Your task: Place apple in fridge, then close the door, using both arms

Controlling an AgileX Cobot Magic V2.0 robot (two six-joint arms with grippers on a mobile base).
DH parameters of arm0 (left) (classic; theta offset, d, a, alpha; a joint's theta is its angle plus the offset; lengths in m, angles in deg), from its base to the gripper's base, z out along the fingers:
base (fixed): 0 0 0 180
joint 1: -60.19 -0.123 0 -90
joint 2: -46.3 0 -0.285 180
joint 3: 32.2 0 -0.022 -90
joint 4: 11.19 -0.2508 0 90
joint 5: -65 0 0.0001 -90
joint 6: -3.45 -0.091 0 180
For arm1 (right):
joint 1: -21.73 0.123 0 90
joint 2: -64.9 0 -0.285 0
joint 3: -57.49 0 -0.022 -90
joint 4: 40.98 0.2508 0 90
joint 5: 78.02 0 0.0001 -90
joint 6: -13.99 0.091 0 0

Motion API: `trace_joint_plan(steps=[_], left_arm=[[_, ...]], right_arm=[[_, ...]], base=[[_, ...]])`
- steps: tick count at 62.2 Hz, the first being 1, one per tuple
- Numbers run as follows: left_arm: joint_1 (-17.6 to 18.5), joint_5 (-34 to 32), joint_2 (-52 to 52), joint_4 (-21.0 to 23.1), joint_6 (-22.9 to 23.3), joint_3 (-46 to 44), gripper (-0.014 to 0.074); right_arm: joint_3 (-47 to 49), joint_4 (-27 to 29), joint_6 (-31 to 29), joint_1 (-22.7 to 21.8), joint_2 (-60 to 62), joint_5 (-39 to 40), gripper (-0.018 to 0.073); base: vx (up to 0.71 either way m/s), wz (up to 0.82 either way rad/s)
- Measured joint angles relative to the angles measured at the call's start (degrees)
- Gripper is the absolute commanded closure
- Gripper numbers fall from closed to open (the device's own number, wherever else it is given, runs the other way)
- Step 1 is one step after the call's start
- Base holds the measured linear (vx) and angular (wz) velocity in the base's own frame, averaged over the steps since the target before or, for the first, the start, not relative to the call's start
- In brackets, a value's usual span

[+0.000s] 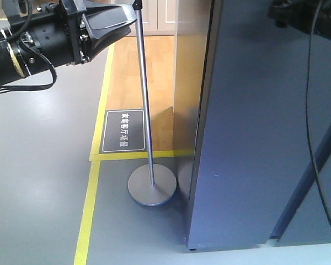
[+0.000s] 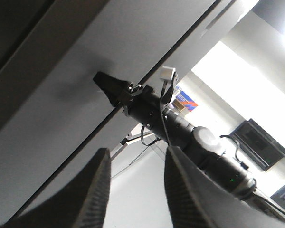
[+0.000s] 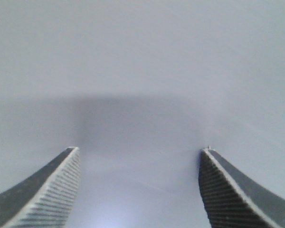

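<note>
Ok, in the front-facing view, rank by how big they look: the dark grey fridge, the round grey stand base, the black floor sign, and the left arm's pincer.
1. Tall dark grey fridge, by far.
2. Black rectangular floor sign and round grey metal stand base: too alike to rank.
3. Flat black wedge-shaped left pincer looks similar too, but it is nearer the camera and cut off by the frame, so unsure.

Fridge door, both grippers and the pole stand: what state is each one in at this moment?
Fridge: only the dark outside shows, no white inside.
Door: looks shut.
Left gripper: fingers apart, holding nothing.
Right gripper: fingers apart, holding nothing, up close against the Door.
Pole stand: standing upright.
</note>
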Motion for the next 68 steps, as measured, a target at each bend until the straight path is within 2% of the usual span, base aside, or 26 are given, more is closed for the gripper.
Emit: trace_joint_plan(steps=[14, 25, 34, 42, 51, 59, 66, 68], left_arm=[[0.0, 0.7, 0.0, 0.0, 0.0, 0.0, 0.0325], [0.0, 0.9, 0.0, 0.0, 0.0, 0.0, 0.0325], [0.0, 0.6, 0.0, 0.0, 0.0, 0.0, 0.0325], [0.0, -0.7, 0.0, 0.0, 0.0, 0.0, 0.0332], [0.0, -4.9, 0.0, -0.1, 0.0, 0.0, 0.0399], [0.0, -11.0, 0.0, -2.8, 0.0, 0.0, 0.0510], [0.0, -16.5, 0.1, -7.8, 0.8, 0.0, 0.0605], [0.0, -17.8, 0.2, -9.3, 1.4, 0.0, 0.0605]], right_arm=[[0.1, -1.7, 0.0, -0.4, -0.1, -1.0, 0.0043], [0.1, -3.1, -0.1, -0.4, 1.8, -6.3, 0.0086], [0.1, -3.6, -0.1, -0.4, 7.7, -14.0, 0.0212], [0.1, -3.9, 0.0, -0.4, 14.0, -24.6, 0.0379], [0.2, -4.3, 0.0, -0.4, 20.5, -37.2, 0.0579], [0.2, -4.8, 0.2, -0.4, 26.0, -46.0, 0.0567], [0.2, -5.0, 1.1, -0.4, 30.0, -51.6, 0.0566], [0.1, -5.0, 1.5, -0.4, 31.3, -52.4, 0.0566]], base=[[0.00, 0.01], [0.00, 0.00], [0.00, 0.00], [0.00, 0.00], [0.00, 0.00], [0.00, 0.00], [0.00, 0.00], [0.00, 0.00]])
